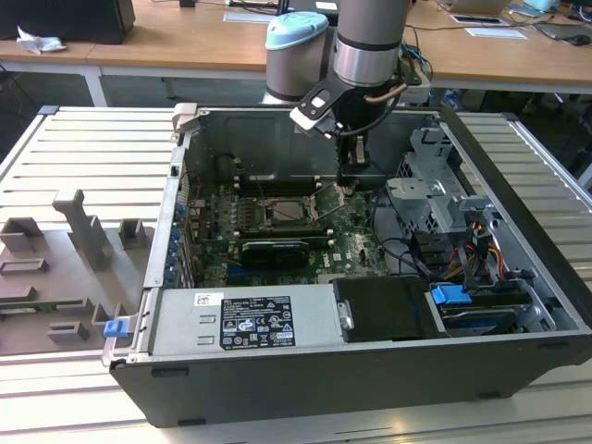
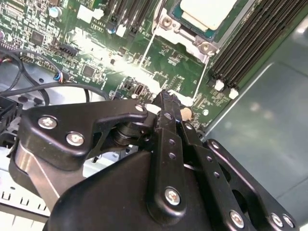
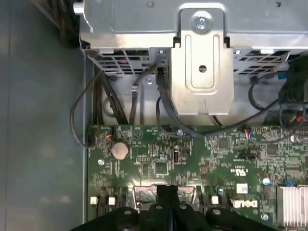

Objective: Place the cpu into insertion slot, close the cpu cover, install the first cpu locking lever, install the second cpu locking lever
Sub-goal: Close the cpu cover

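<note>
- The small, flat, square, silvery-faced cpu (image 2: 207, 12) lies seated in the square metal-rimmed insertion slot (image 1: 289, 211). The thin silvery cpu cover (image 2: 187, 32) appears to stand open.
- The black gripper (image 2: 167, 99) hangs just beside the slot with its fingers pressed together. They are at the free edge of the open cpu cover, and I cannot tell if they pinch it.
- The lever is likely springy and slippery, best taken at its bent end.
- The open black computer case (image 1: 370, 388) holds the green motherboard (image 3: 211, 159) around the slot.

A white label (image 1: 254, 321) on the grey power supply (image 1: 176, 326) carries dense print and symbols, too small to read. In the first wrist view, small white printed marks (image 3: 239, 203) sit on the green motherboard (image 3: 144, 149), not clearly legible.
</note>
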{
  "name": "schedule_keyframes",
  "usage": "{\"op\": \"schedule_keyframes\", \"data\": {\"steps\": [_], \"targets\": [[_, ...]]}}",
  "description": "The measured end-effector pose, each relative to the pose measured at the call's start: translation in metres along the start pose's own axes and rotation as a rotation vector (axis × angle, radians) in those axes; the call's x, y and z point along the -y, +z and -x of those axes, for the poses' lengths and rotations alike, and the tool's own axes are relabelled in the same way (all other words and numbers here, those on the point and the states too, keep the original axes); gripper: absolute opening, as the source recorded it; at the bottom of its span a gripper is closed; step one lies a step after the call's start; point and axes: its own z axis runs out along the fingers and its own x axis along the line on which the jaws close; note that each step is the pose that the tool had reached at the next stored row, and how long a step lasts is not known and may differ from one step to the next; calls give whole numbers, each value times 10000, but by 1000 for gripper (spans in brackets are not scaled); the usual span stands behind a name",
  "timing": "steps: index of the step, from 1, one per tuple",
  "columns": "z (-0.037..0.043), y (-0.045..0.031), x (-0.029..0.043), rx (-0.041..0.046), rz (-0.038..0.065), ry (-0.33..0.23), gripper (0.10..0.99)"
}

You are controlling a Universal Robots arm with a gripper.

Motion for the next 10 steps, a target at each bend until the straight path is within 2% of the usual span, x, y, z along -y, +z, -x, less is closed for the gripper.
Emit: {"op": "schedule_keyframes", "data": {"steps": [7,10], "targets": [[0,49,-72,-9,-10,-233,106],[0,66,-89,-17,-12,-519,106]]}}
